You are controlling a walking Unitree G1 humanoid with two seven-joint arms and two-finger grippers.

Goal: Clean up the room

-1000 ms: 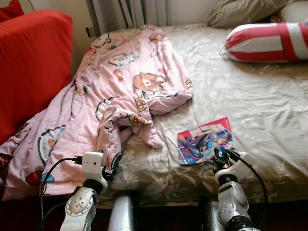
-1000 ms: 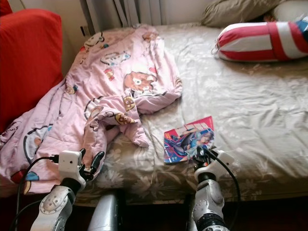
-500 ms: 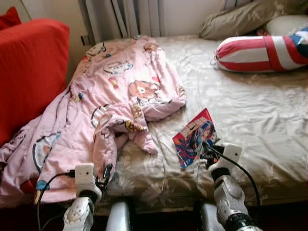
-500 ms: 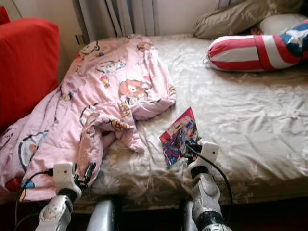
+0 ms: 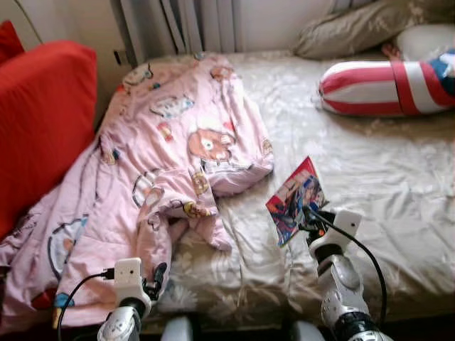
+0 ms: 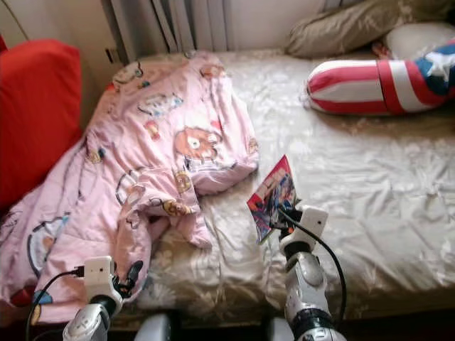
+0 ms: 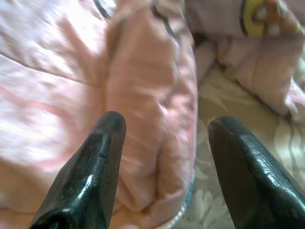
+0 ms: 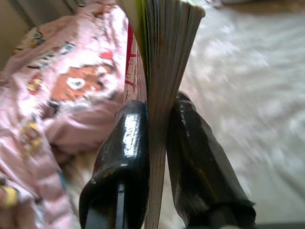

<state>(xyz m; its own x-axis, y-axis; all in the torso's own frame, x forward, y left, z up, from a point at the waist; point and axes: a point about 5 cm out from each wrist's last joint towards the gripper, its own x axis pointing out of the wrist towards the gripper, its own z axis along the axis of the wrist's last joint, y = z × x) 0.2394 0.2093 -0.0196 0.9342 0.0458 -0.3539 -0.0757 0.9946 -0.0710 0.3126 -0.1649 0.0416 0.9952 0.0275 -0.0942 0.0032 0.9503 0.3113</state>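
Observation:
A thin comic book with a colourful cover is lifted off the bed and tilted on edge. My right gripper is shut on its lower edge; the right wrist view shows the pages pinched between both fingers. A pink cartoon-print blanket lies crumpled over the bed's left half and hangs off the near left corner. My left gripper is open low at the bed's front edge, just above a fold of that blanket, holding nothing.
The bed has a beige floral sheet. A red, white and blue striped bolster and a beige pillow lie at the back right. A red sofa stands close on the left. Curtains hang behind.
My right gripper has raised the comic book from flat on the sheet to standing on edge. The left arm has dropped lower. The camera has shifted slightly.

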